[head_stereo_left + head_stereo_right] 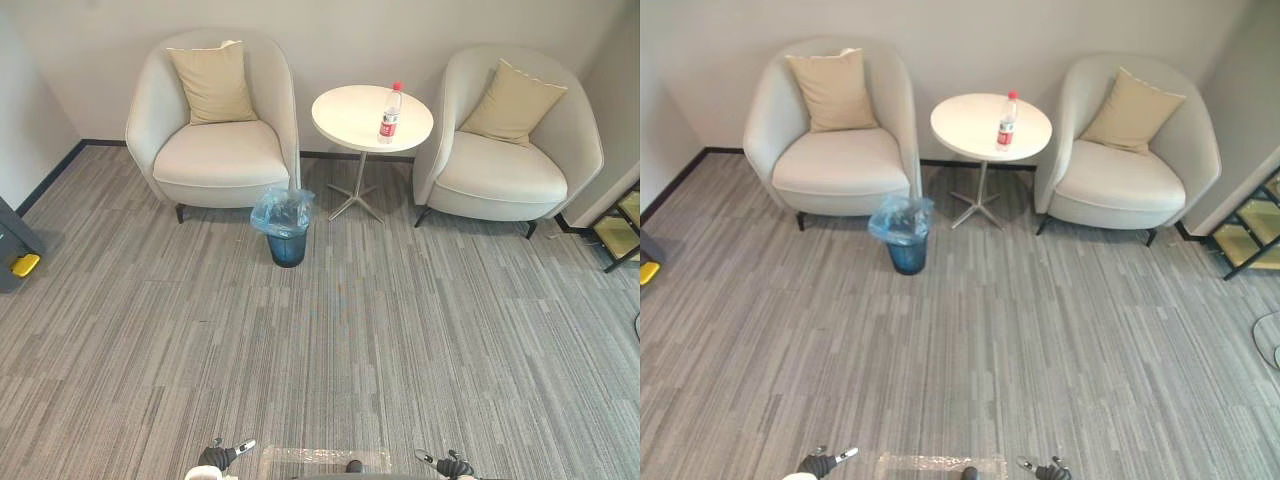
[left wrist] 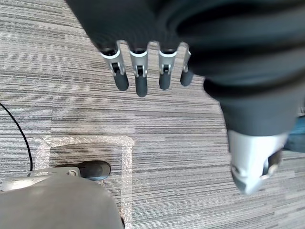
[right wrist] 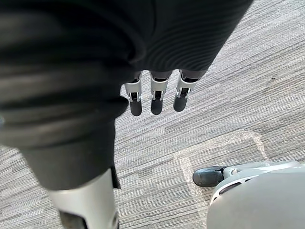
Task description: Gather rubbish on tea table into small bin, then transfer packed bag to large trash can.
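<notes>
While the left hand [image 2: 141, 78] and right hand [image 3: 156, 95] hang empty, fingers straight and slightly spread, the bottle [image 1: 390, 113] stands upright near the right edge of the table [image 1: 345, 118], well apart from both; the bin [image 1: 286, 232] stands on the floor beside the table.

Robot's hands. The left hand [image 2: 143, 28] has a dark ribbed cover over back and wrist, silver fingers [image 2: 139, 71] with rounded dark tips, and a dark-sleeved thumb [image 2: 252, 162] ending in silver. The right hand [image 3: 167, 28] is identical in cover and finger colouring.
</notes>
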Tool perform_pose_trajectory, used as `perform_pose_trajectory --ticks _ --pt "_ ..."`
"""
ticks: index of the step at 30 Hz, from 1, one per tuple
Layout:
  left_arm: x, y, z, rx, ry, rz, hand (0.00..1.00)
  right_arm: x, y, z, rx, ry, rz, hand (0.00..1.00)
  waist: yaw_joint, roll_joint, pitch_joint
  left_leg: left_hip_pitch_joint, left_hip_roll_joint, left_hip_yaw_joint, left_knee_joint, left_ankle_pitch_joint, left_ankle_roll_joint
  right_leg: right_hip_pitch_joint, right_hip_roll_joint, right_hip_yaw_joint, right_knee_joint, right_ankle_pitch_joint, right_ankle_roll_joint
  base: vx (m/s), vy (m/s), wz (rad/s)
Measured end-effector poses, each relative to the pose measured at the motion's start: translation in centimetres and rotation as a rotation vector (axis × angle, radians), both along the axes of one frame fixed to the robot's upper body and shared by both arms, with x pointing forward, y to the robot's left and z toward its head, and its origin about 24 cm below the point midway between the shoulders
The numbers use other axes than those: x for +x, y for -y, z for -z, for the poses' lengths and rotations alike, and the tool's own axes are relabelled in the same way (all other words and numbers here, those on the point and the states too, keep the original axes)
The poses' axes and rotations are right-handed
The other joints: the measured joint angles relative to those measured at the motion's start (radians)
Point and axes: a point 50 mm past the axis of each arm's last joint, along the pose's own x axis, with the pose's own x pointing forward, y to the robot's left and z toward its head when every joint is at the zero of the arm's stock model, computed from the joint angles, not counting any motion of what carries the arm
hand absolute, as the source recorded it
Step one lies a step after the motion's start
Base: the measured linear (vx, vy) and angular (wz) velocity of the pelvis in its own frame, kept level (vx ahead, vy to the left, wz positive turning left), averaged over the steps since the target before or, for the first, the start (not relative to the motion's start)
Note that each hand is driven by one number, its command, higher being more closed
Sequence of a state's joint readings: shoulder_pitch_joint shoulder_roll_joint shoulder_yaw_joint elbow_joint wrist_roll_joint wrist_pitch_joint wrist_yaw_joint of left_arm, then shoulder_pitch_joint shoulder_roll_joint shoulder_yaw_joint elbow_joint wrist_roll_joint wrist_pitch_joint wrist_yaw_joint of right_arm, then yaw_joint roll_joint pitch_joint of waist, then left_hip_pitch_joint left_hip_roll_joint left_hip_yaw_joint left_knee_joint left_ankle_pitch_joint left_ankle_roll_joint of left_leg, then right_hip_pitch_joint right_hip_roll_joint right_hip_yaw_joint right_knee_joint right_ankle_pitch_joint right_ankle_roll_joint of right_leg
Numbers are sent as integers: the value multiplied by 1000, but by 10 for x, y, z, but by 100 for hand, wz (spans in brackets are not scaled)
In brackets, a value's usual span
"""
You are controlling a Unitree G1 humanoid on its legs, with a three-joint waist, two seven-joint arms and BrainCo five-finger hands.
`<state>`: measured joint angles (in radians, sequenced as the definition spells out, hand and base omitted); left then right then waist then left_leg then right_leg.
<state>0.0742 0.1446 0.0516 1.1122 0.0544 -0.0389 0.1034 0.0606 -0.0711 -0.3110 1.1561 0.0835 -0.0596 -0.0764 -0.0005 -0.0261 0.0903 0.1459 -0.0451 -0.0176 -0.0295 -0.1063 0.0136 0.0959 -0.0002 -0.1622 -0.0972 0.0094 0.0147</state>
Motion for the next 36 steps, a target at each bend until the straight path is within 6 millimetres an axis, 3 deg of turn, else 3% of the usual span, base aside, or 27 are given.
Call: perform_pose_trajectory --ticks 9,13,15,16,17,18,20,23,25,27,28,30,31,32,33,34,35,36 --pt "2 0 0 -6 5 -6 0 2 1 -1 8 12 25 0 -2 7 15 -10 11 46 5 -11 -16 -27 12 39 0 6 -8 -16 -6 -15" --pt "11 0 -2 -4 25 0 0 3 2 -1 11 20 42 0 -6 10 42 -42 31 76 74 -55 -54 -28 28 52 4 -4 -16 29 -40 -17" --pt "17 -2 -5 4 49 5 0 4 2 -1 18 27 61 0 -4 7 71 -132 55 129 299 -115 -112 -23 33 64 5 -33 -50 42 -74 -21" --pt "18 -3 -6 6 52 5 0 4 2 -1 19 27 61 0 -4 6 74 -155 58 137 347 -116 -112 -24 32 68 6 -36 -53 55 -121 -30" --pt "28 -2 -9 2 91 5 0 5 5 -2 13 30 72 0 -1 13 98 -266 91 168 618 -100 -134 -13 33 98 47 -62 -66 87 -109 -35" --pt "29 -1 -10 -2 99 -3 0 6 5 -2 13 33 75 0 4 17 110 -301 100 170 687 -102 -139 -2 33 110 58 -70 -73 158 -102 -55" --pt "26 3 -9 -21 103 -36 0 9 8 -3 7 42 88 0 7 37 121 -388 117 167 801 -152 -106 26 30 154 81 -103 -85 200 -9 -53" --pt "27 3 -9 -25 114 -43 0 11 9 -4 9 50 103 0 13 42 121 -447 104 165 663 -147 -95 36 9 193 78 -123 -77 213 72 -46" --pt "25 4 -9 -25 109 -46 0 13 9 -4 7 53 103 0 16 46 119 -459 63 153 342 -38 -89 53 -18 227 76 -159 -68 311 114 -40" --pt "20 8 -6 -31 92 -30 0 11 13 -5 -3 50 103 0 17 64 109 -454 58 135 206 48 -89 67 -12 241 84 -200 -41 411 181 -39" --pt "15 7 -5 -29 78 -35 0 7 13 -4 -1 40 108 0 21 60 104 -456 56 125 246 91 -34 72 -19 256 135 -255 -28 577 271 -57" --pt "8 -1 -5 -11 62 -51 0 4 4 -2 23 35 124 0 40 17 78 -439 33 168 277 66 -14 38 -50 278 276 -323 -2 546 212 -55" --pt "7 -3 -5 -5 55 -54 0 5 -1 -1 40 44 128 0 49 1 68 -388 17 190 252 39 -3 -48 -63 276 495 -326 34 542 189 -45" --pt "6 -5 -5 -1 47 -53 0 10 -1 -3 36 63 113 0 45 -6 71 -321 1 195 221 30 12 -138 -72 266 725 -288 128 614 233 -27" --pt "5 -5 -4 1 43 -50 0 11 -1 -3 31 67 100 0 36 -8 72 -277 -9 193 205 20 18 -179 -86 247 853 -264 163 489 191 4" --pt "6 -5 -4 0 44 -48 0 13 -2 -4 27 77 92 0 27 -7 73 -224 -16 189 198 -2 21 -222 -106 206 970 -258 160 582 190 13" --pt "8 -3 -5 -4 49 -49 0 18 0 -7 16 101 77 0 26 4 79 -148 -20 187 173 -30 18 -284 -153 122 1064 -260 125 482 130 9" --pt "10 -3 -5 -6 53 -47 0 21 0 -8 13 116 75 0 27 5 84 -111 -20 181 156 -34 16 -304 -168 85 1073 -269 112 564 104 7"
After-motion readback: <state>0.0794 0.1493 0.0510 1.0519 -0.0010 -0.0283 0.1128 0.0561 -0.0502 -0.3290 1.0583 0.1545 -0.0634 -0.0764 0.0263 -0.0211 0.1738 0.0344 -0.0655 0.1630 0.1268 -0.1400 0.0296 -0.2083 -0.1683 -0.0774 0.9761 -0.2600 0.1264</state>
